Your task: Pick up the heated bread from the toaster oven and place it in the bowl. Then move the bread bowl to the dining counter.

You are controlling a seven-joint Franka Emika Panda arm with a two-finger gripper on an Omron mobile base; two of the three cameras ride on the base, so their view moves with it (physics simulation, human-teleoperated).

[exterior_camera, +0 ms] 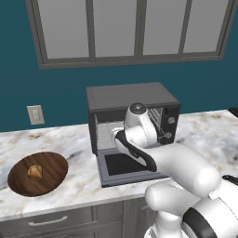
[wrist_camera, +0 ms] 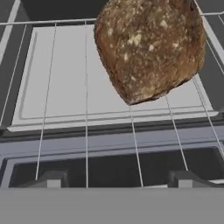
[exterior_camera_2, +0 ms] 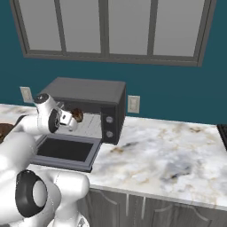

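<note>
Only one dark speckled bread chunk [wrist_camera: 151, 48] sits on the toaster oven's [exterior_camera_2: 88, 95] wire rack [wrist_camera: 86, 131], upper right of the hand view; gripper fingertips [wrist_camera: 51, 179] stand spread, gripping nothing. One wooden bowl [exterior_camera: 51, 162] with a golden piece [exterior_camera: 35, 172] lies lower left, marble counter [exterior_camera_2: 168, 150] free at right

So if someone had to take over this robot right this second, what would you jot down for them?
Hand: reaching into the toaster oven, fingers apart, gripping nothing.
Heated bread: on the wire rack inside the oven, just ahead of the fingertips. The oven door is dropped open.
Bowl: on the marble counter to the left of the oven, with a lighter golden piece already in it.
Done: oven open, hand lined up on the bread.
Left: grip the bread, lift it out, drop it in the bowl, then carry the bowl to the dining counter.
</note>
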